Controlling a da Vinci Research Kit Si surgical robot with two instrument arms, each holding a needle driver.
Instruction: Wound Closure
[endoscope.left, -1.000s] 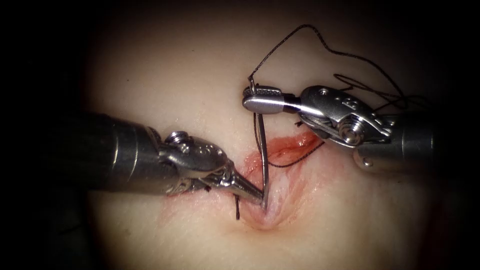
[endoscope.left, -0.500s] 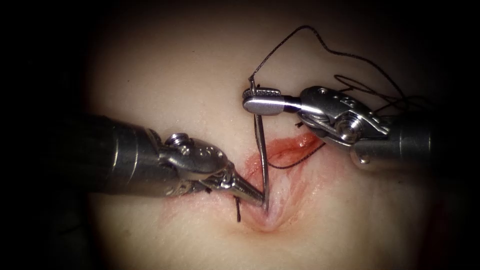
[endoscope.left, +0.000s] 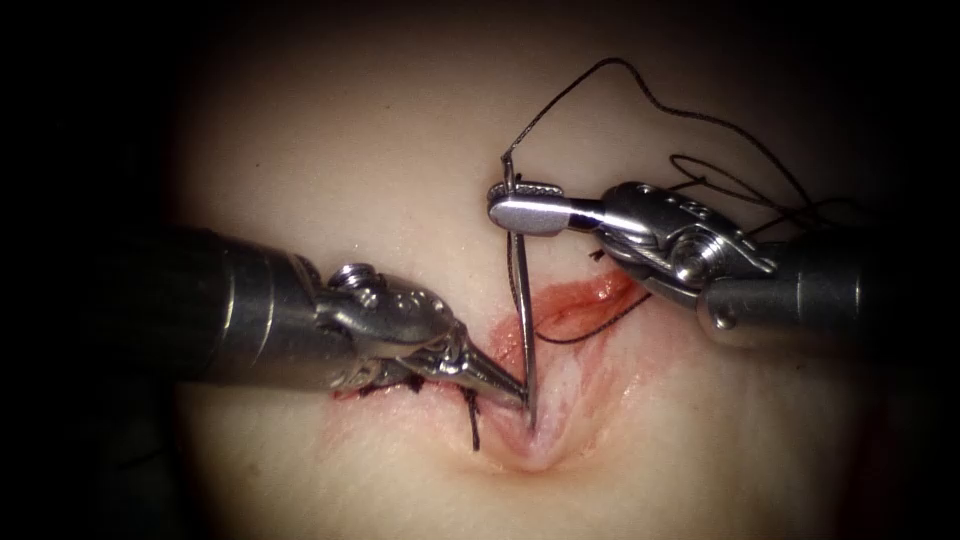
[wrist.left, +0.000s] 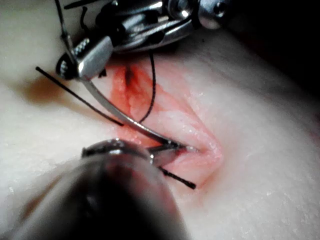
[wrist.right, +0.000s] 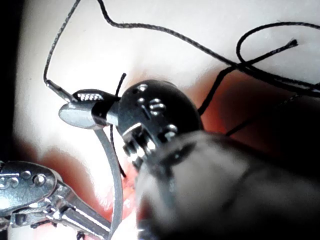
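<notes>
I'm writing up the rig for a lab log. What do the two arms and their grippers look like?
Both arms are dark grey, round metal shafts ending in shiny silver wristed tools. The left gripper is slim and tapers to a fine point, with a round screw on its wrist. The right gripper is blunter, with a ribbed gripping face, a pivot pin and fine cables at its wrist.

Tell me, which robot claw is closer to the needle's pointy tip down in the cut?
Left. The left tool touches the needle by its tip in the cut. The right tool grips the needle's thread end, up above the cut.
</notes>
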